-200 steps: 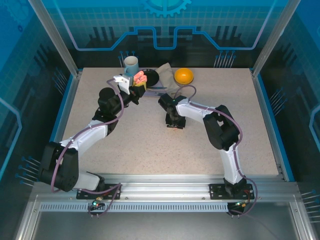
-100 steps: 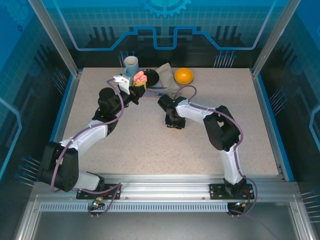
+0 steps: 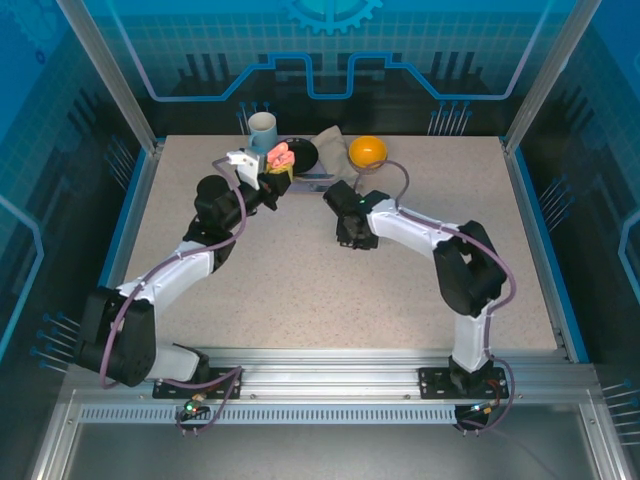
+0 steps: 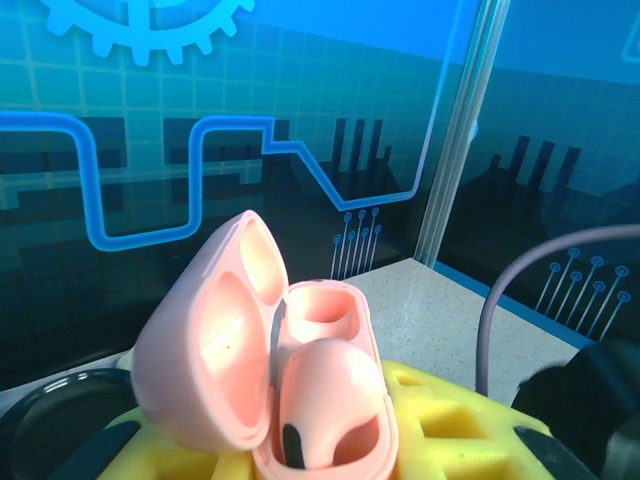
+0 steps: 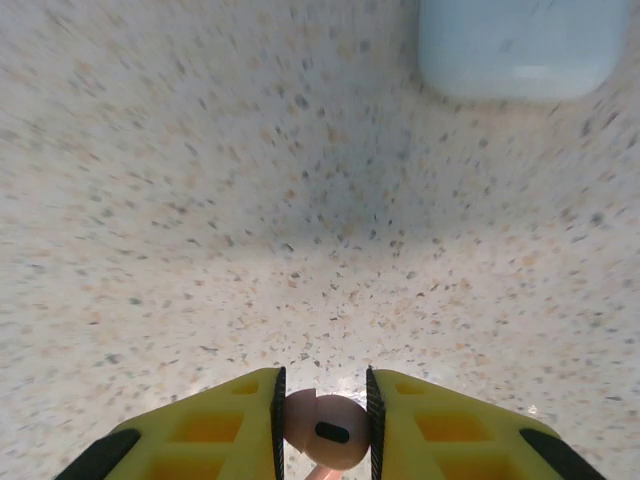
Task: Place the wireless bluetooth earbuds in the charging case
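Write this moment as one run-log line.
left gripper: shut on open pink case | right gripper: shut on pink earbud | seated earbud: in case

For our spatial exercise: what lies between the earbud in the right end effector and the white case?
Only bare table separates the earbud from the white case, as the right wrist view shows.

White case point(image 5: 515, 45) blurry, partly beyond top edge; pink earbud point(image 5: 322, 432) partly off-frame below.
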